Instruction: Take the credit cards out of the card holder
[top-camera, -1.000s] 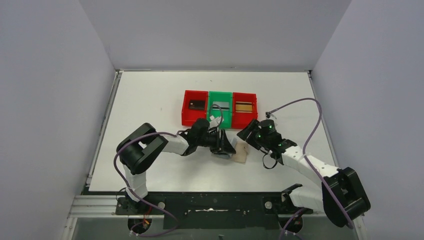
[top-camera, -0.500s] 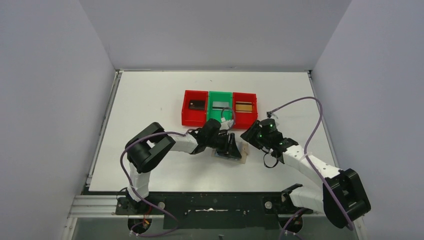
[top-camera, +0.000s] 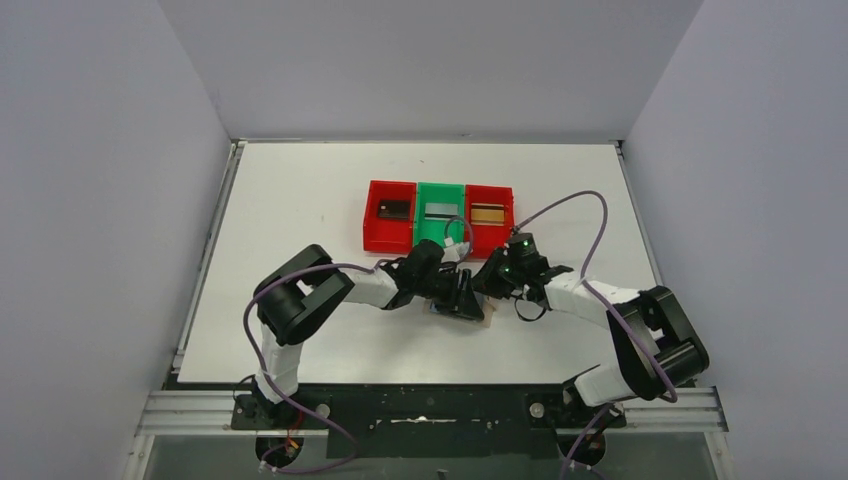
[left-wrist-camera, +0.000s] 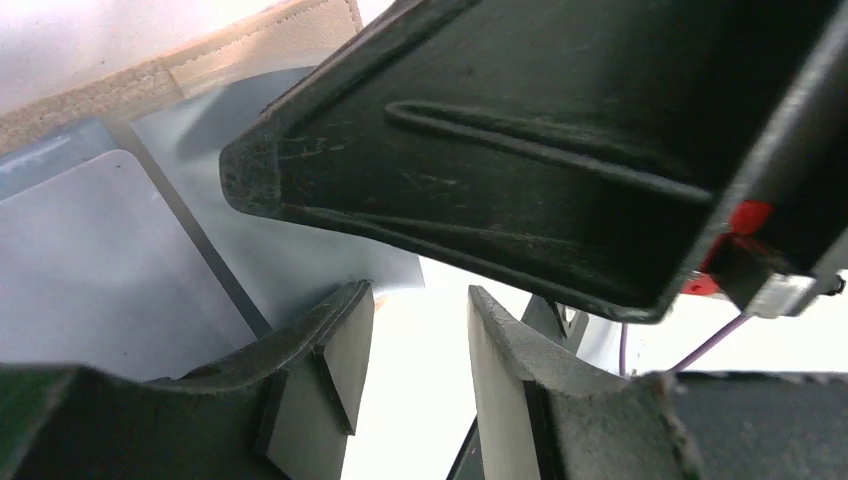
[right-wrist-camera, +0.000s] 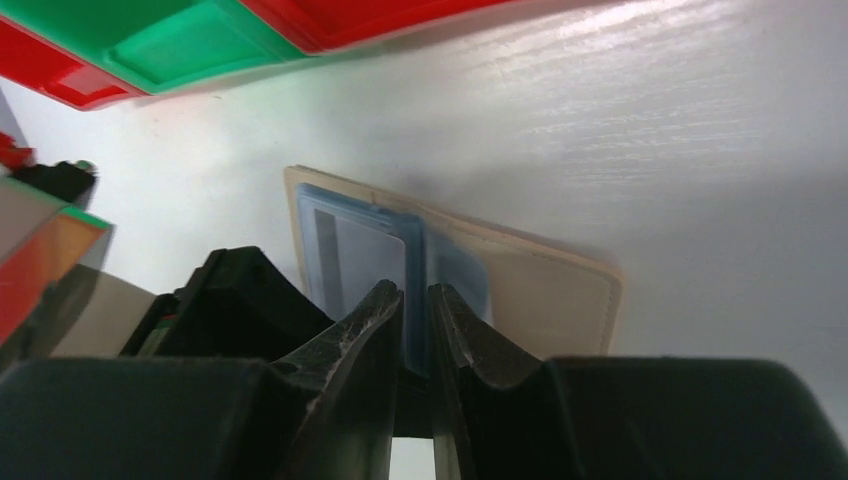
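The beige card holder (right-wrist-camera: 545, 290) lies open on the table, its light blue lining (right-wrist-camera: 455, 268) facing up. A silver-grey card (right-wrist-camera: 350, 255) sits in the lining pocket. My right gripper (right-wrist-camera: 415, 292) is nearly shut just above a thin edge of the blue lining. My left gripper (left-wrist-camera: 420, 295) is open just beside it, its left finger at the edge of the lining (left-wrist-camera: 90, 260). In the top view the two grippers (top-camera: 466, 297) (top-camera: 490, 284) meet over the holder (top-camera: 489, 313), which is mostly hidden. A dark card (top-camera: 393, 209), a silver-grey card (top-camera: 440, 212) and a gold-brown card (top-camera: 488, 213) lie in the bins.
A row of bins stands behind the grippers: a red bin (top-camera: 374, 232), a green bin (top-camera: 424, 232) and a red bin (top-camera: 490, 235). The right arm's purple cable (top-camera: 570, 205) arcs over the table to the right.
My left gripper moved right onto the card holder. My right gripper then moved left and down onto the holder, next to the left gripper.
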